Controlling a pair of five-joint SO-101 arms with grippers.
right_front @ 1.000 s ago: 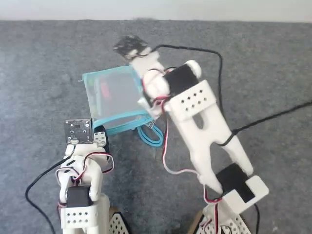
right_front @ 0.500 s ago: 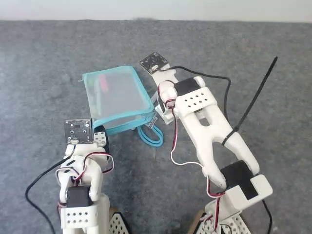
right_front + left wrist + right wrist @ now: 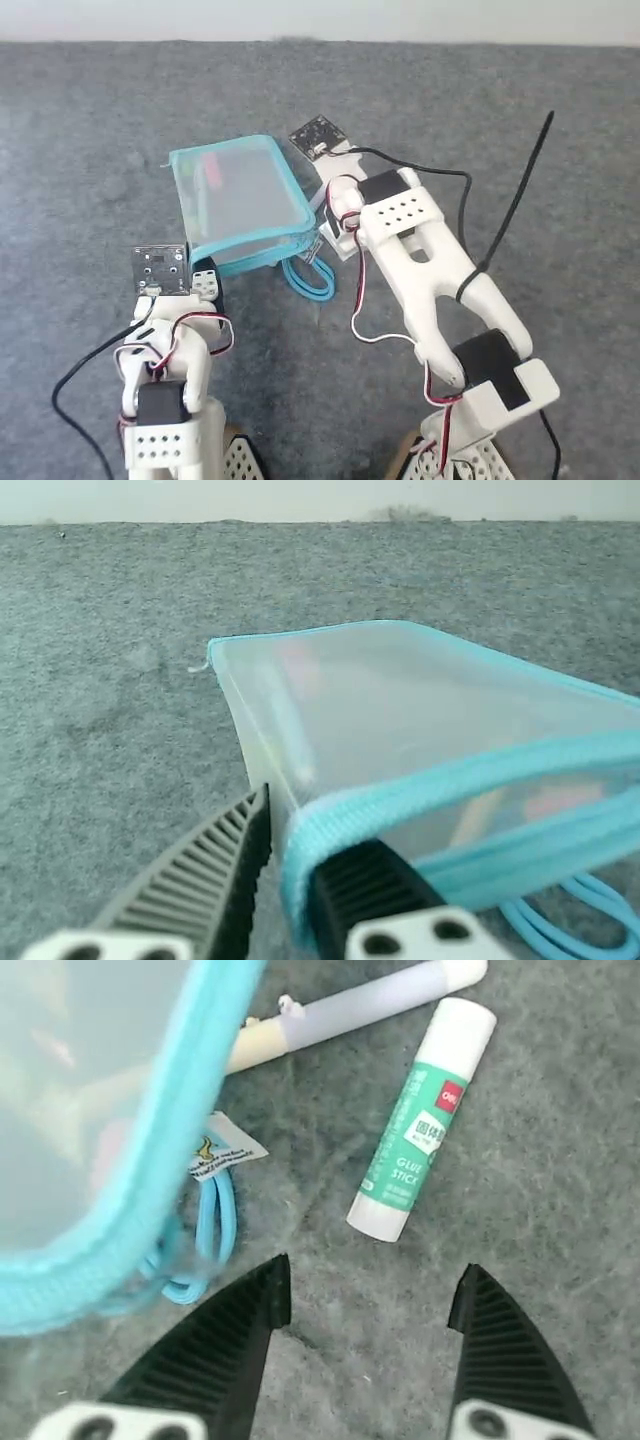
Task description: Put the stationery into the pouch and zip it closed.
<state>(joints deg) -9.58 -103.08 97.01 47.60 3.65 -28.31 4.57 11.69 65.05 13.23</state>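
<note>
Right gripper has withdrawn from the translucent, teal-edged pouch, fingers apart above cylindrical glue stick; left gripper clamps pouch rim.

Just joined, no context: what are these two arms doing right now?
The left gripper is clamped on the zipper edge of the translucent blue pouch, which already has a few items inside. The right gripper hangs open above a glue stick and a pen, both lying on the grey table next to the pouch, not yet packed.
</note>
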